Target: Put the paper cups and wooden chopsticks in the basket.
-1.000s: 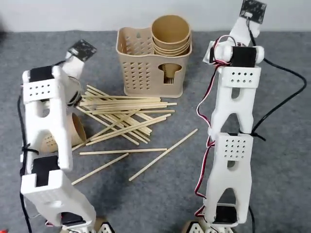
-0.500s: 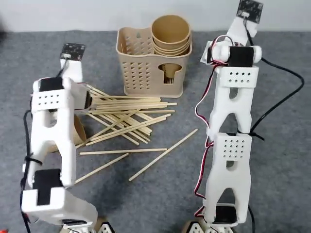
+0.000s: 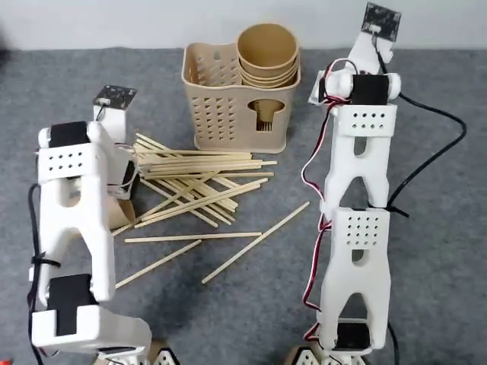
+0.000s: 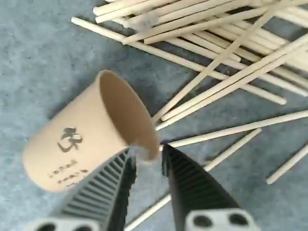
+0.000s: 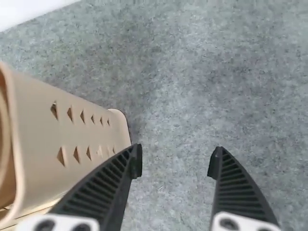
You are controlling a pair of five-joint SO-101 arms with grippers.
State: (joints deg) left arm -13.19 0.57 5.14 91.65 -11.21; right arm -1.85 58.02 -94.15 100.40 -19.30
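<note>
Though ribbed, left pincer [image 4: 147,159] at tapered cup [image 4: 82,144]

This has the look of a robotics lab bench, not a home or kitchen; a white plastic arm [image 3: 356,236] stands beside its twin [image 3: 72,220]; bare wires [image 3: 307,176] loop down the joints; a small circuit board [image 3: 380,17] sits at one wrist. Grey felt covers the table [image 3: 434,304]; a plain white wall [image 3: 114,23] runs behind; a basket [image 3: 221,114], paper cups [image 3: 268,46] and loose chopsticks [image 3: 198,179] are the only household things here.
</note>
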